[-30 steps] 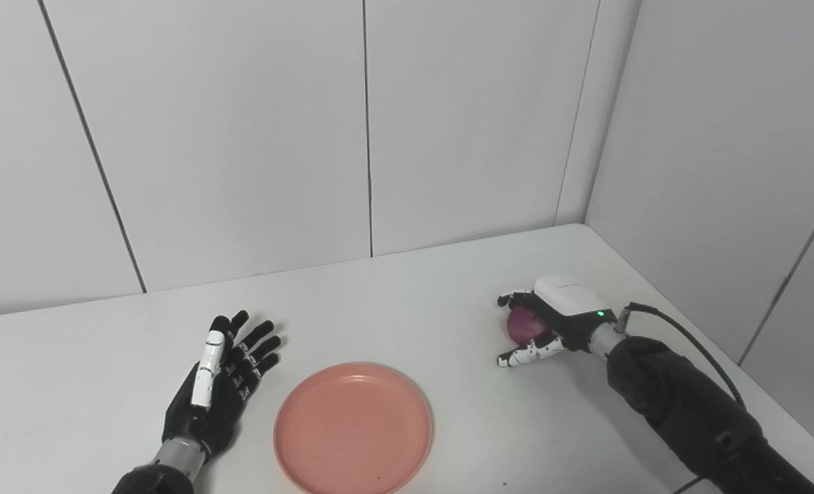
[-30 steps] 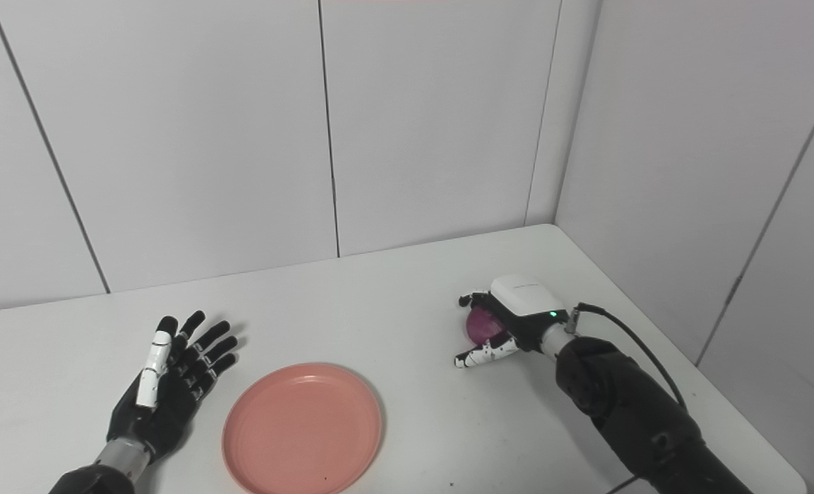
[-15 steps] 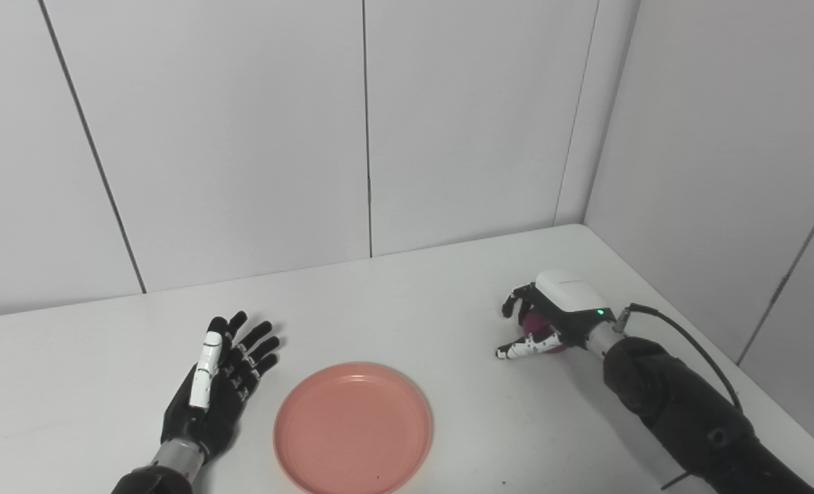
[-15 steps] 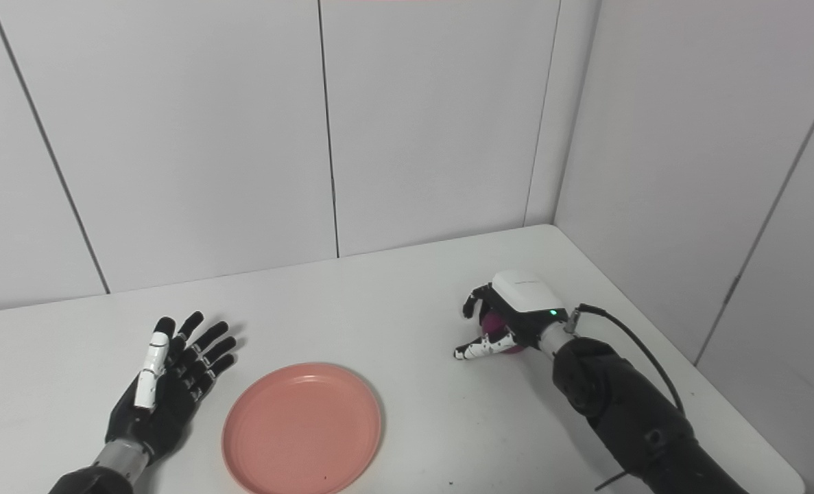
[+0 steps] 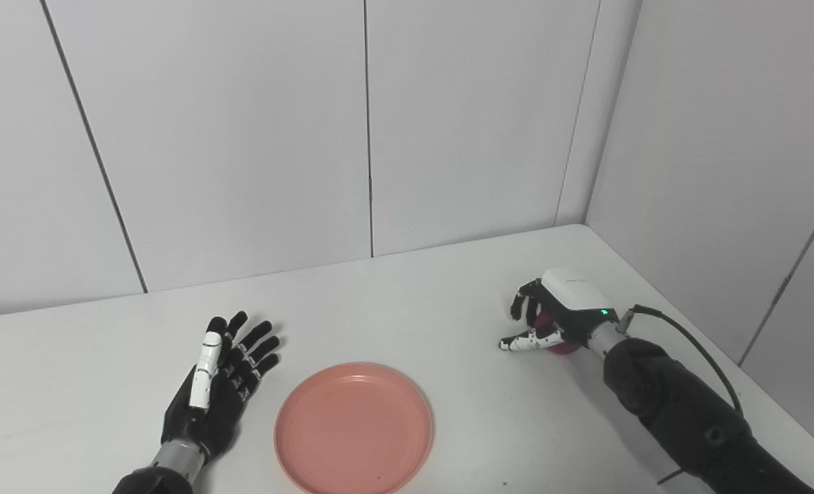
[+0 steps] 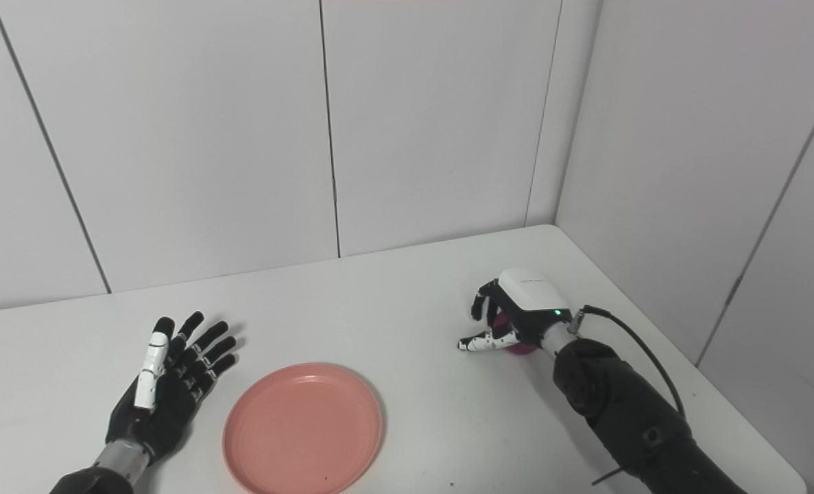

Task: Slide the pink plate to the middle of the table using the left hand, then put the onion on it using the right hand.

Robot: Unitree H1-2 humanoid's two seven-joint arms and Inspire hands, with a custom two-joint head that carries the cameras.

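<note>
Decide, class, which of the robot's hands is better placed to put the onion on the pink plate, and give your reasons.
Right. The right hand is already curled around the onion at the table's right side. The left hand lies open and flat beside the pink plate, far from the onion.

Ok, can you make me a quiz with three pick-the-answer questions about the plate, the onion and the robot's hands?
1. Where is the pink plate?
A. on the table between the two hands
B. under the onion
C. against the wall

2. What colour is the onion?
A. green
B. purple
C. white

3. What is the left hand doing?
A. gripping the plate
B. holding the onion
C. lying open, holding nothing

Answers: 1 A, the plate sits between the left hand and the right hand. 2 B, purple shows between the right hand's fingers. 3 C, its fingers are spread beside the plate.
</note>
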